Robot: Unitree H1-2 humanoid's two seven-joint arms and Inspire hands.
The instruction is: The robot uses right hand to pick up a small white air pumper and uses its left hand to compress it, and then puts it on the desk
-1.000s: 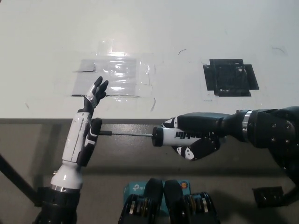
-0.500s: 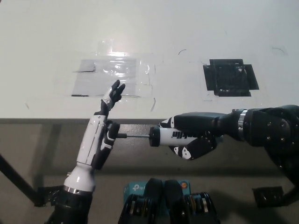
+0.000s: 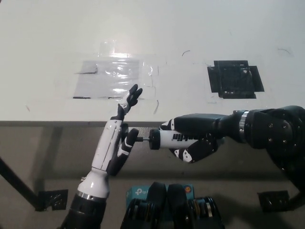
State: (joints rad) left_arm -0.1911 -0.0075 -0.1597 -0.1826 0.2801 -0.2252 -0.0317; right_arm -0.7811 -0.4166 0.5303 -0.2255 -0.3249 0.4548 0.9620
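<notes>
Since the earlier frames the white left hand (image 3: pixel 116 143) has pushed rightward against the thin dark plunger rod, so only a short stub shows between its palm and the small white cylindrical air pumper (image 3: pixel 172 140), which the black right hand (image 3: pixel 195 138) grips closed, held off the near edge of the white surface (image 3: pixel 200 28). The compressing step looks nearly finished; next calls for the left hand, fingers spread and holding nothing, to back away so the right can set the pumper down. Black fingers hide the pumper's right end.
</notes>
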